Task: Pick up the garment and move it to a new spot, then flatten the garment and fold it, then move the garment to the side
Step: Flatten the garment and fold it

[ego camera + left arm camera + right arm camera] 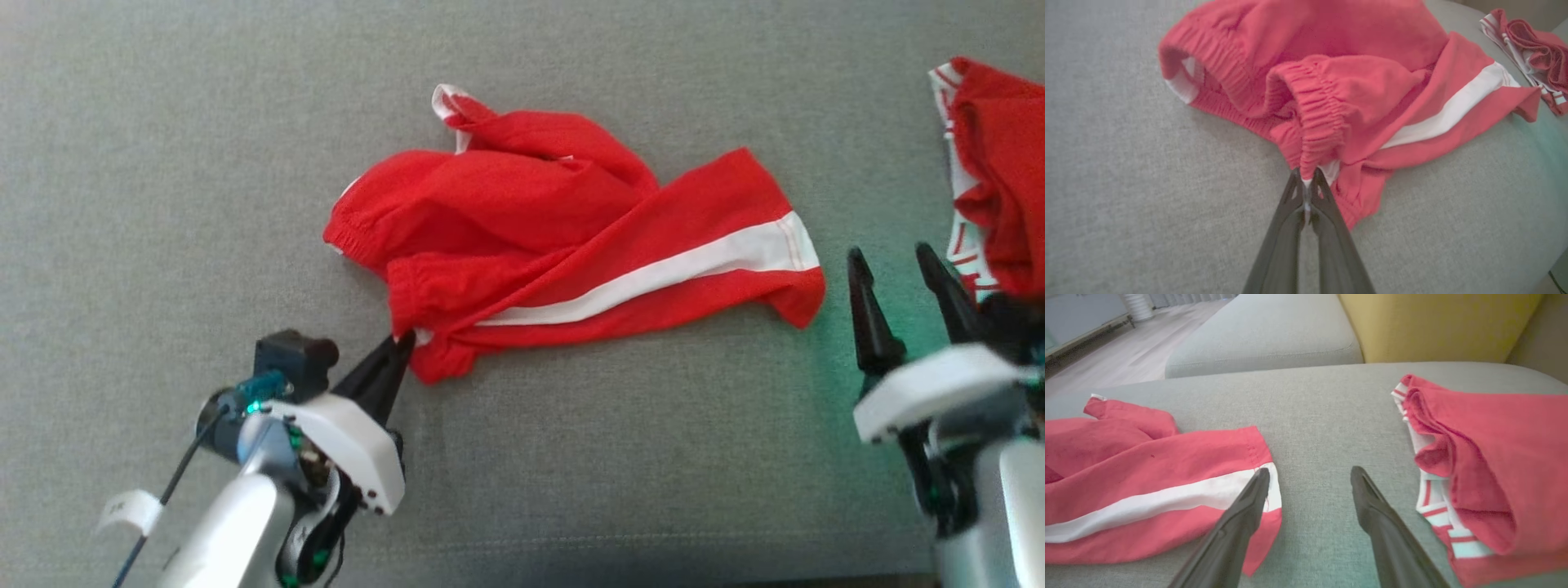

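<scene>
The garment (563,229) is a pair of red shorts with a white side stripe, lying crumpled on the grey cushion. My left gripper (402,341) is shut on its near left corner, pinching the waistband edge. The left wrist view shows the closed tips of my left gripper (1306,179) biting the elastic waistband of the garment (1355,81). My right gripper (894,265) stands open to the right of the shorts, holding nothing. In the right wrist view, the right gripper (1310,477) hovers beside the hem of the garment (1151,477).
A second red and white garment (1000,180) lies at the right edge, close to my right gripper; it also appears as a red cloth (1494,465). The grey cushion (163,163) has free room at left. A yellow backrest (1437,322) stands behind.
</scene>
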